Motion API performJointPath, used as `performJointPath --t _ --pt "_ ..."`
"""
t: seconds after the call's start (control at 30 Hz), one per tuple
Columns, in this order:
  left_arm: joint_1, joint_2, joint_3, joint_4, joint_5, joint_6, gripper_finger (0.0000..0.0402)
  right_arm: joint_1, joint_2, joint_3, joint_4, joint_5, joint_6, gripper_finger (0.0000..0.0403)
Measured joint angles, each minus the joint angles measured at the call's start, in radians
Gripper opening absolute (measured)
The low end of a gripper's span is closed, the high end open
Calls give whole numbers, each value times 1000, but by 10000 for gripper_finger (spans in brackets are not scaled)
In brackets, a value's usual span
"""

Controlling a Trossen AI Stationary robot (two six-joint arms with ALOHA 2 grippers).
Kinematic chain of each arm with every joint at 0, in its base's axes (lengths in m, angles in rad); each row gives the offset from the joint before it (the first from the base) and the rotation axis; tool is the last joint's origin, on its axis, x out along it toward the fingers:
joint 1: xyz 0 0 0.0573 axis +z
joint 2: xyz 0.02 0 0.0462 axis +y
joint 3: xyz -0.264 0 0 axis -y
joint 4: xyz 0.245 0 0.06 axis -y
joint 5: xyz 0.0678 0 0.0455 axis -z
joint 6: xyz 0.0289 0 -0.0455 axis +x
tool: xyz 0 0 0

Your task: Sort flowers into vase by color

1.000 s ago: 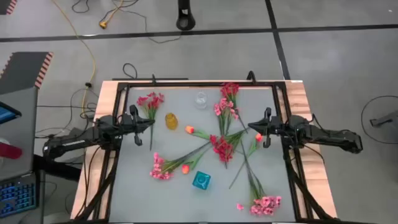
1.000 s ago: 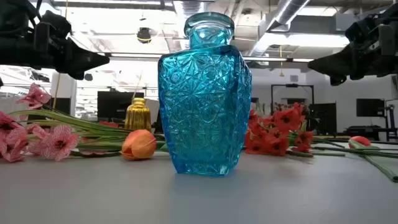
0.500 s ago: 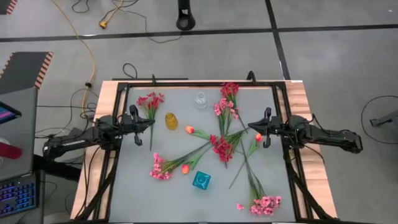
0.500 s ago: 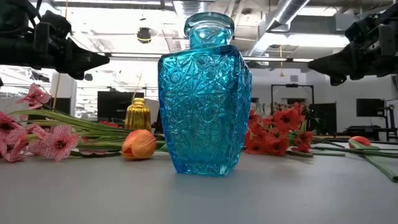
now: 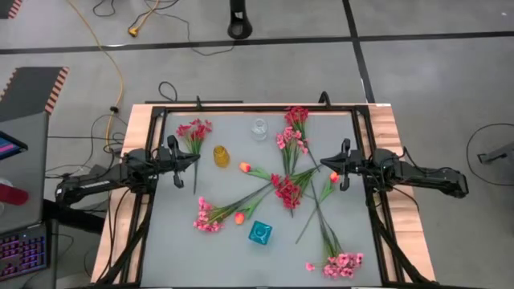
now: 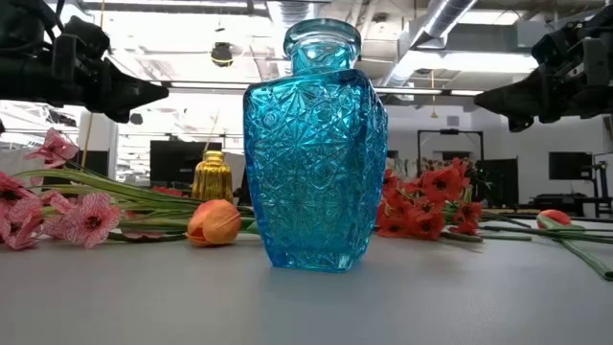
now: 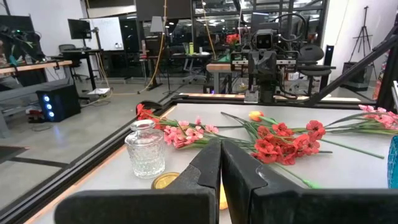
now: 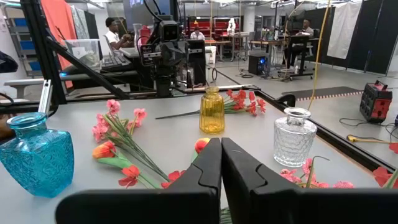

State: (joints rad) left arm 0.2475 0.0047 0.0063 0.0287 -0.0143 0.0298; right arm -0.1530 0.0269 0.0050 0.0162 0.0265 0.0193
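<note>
Nothing has shifted since the earlier frames: green-stemmed artificial flowers (image 5: 285,189), dark-red and pink sprays plus orange tulip buds, lie scattered across the grey table (image 5: 169,249) around the blue cut-glass vase (image 5: 259,233), left gripper (image 5: 178,160) and right gripper (image 5: 340,164) both closed, empty, at opposite table edges.

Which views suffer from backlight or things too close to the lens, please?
Low view: bright ceiling lights behind leave both arms as dark silhouettes, and the blue vase looms large, hiding flowers behind it. Wrist views: each arm's own fingers fill the foreground. High view: evenly lit.
</note>
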Motion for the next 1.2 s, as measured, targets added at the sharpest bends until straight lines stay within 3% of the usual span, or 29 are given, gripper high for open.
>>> performJointPath --t 0.93,1.2 --pt "0 0 0 0 0 0 0 0 0 0 37 2 1 38" --pt "0 0 0 0 0 0 0 0 0 24 43 2 133 60"
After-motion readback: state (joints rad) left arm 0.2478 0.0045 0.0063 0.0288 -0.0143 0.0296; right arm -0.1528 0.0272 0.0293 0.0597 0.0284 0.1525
